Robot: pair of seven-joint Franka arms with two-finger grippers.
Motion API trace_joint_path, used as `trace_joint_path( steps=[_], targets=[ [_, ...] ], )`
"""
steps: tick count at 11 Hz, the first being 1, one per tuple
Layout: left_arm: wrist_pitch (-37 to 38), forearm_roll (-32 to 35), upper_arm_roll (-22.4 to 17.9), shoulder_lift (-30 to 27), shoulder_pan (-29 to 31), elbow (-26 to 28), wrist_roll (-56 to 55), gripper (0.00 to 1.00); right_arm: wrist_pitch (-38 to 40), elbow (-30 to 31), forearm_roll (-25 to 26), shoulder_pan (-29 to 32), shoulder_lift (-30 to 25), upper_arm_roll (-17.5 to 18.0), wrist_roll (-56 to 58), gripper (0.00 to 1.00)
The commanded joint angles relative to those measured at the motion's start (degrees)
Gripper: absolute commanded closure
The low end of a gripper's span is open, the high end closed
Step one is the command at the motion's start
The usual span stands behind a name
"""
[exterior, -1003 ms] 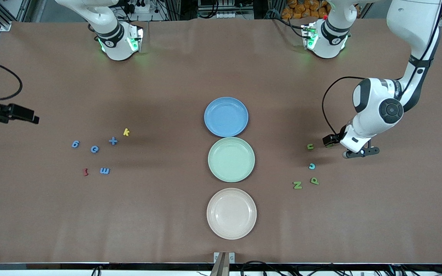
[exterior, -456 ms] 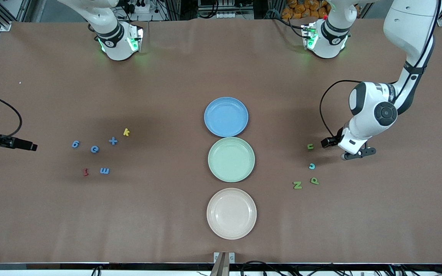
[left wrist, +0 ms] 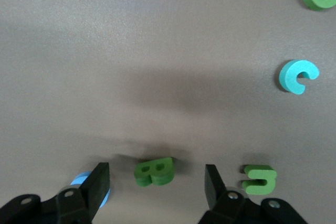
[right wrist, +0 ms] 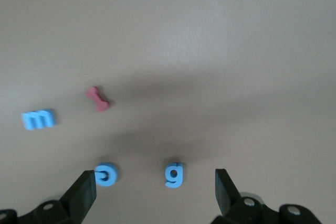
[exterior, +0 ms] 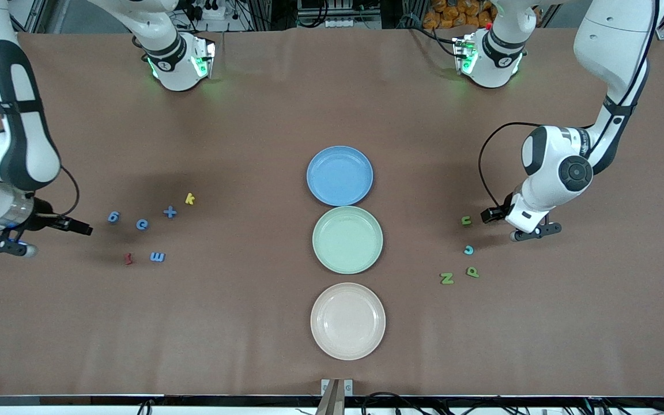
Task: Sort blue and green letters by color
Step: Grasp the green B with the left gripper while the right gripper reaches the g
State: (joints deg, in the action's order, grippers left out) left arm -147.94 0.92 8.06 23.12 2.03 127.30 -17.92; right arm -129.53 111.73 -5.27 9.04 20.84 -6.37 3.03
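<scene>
Over a green B, just beside the green n, we are closing our left gripper; our right gripper is hanging unclenched near the blue g.

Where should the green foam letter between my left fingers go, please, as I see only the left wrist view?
Observer: To the pale green round plate at mid-table, toward the right arm's end from your left gripper.
Operator: Is anything on it yet?
Observer: No, it is bare, like the blue round plate touching it.
Operator: And where is the other arm?
Observer: The right gripper hangs with open fingers at the right arm's end of the table, near a small blue foam letter g.
</scene>
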Motion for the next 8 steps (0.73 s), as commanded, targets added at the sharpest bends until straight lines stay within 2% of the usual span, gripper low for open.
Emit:
trace_joint_path(
  steps=[1,4,6,8],
  targets=[
    [-0.86,-0.74,0.11,0.78,-0.10,0.23,-1.06,0.22,-11.32,7.70,0.09,0.98,2.18,0.75,0.23,0.00],
    [-1.30,-0.74,0.11,1.31,-0.28,0.23,-2.20,0.29,-16.36,9.73,0.17,1.07,4.91,0.66,0.23,0.00],
    [-1.30,-0.74,0.11,1.31,-0.28,0.14,-2.20,0.50,-16.45,10.61,0.18,1.15,5.00,0.57,-0.21,0.00],
    [-1.30,-0.39,0.11,1.66,-0.28,-0.03,-2.20,0.67,-16.45,11.75,0.18,1.24,4.57,0.48,-0.30,0.00]
  ],
)
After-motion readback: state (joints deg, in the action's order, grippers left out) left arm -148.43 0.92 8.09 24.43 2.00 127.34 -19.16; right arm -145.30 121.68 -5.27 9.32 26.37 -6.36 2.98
